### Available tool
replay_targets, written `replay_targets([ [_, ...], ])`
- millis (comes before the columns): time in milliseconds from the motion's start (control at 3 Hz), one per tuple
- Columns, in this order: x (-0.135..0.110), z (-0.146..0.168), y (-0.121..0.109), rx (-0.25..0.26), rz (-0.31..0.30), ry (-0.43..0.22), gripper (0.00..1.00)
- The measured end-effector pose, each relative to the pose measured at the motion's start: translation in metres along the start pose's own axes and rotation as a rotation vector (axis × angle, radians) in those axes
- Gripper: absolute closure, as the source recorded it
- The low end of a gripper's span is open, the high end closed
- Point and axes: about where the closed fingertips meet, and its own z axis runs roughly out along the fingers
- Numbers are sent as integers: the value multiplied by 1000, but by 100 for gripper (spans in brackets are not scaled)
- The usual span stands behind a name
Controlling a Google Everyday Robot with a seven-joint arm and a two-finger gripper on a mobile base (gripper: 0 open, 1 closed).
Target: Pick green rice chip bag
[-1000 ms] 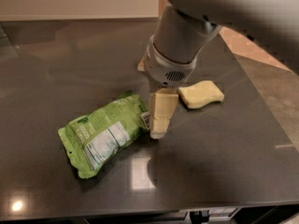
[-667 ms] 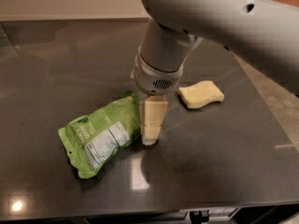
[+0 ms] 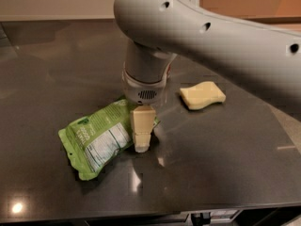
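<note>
Grasp stage: green rice chip bag (image 3: 96, 140) lies flat on the surface (image 3: 225, 154), left and near of centre, end effector (image 3: 142, 142) down at its right end.
Bag not lifted, so securing the grip and raising look left to do. Can't tell how far the end effector is open or whether it grips anything. White label panel and lettering on the bag, too small to read. Pale yellow sponge (image 3: 202, 95) sits right and farther, well apart.
</note>
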Motion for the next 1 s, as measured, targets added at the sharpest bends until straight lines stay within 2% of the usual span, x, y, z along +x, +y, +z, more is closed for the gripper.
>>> replay_targets([
  [333,2,8,-6,3,15,36,0],
  [667,5,11,-10,6,27,62,18],
  [1000,8,9,-13,11,34,70,41],
])
